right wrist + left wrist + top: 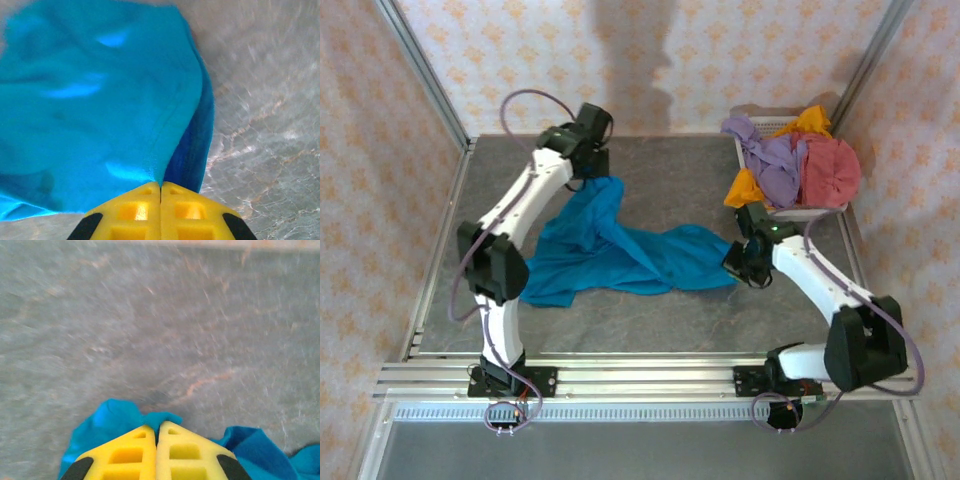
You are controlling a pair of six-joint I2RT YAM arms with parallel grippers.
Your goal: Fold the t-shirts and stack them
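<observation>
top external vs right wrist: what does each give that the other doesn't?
Top external adds: the whole teal-blue t-shirt crumpled between the arms, the left tool at its far end, and the white basket holding the lavender tee, orange-yellow tee and dusty red tee.
Right wrist adds: the right tool close up, jaws shut on a folded hem, with a seam line visible.
Both: the teal cloth, the right tool at its right end, and the grey table.
</observation>
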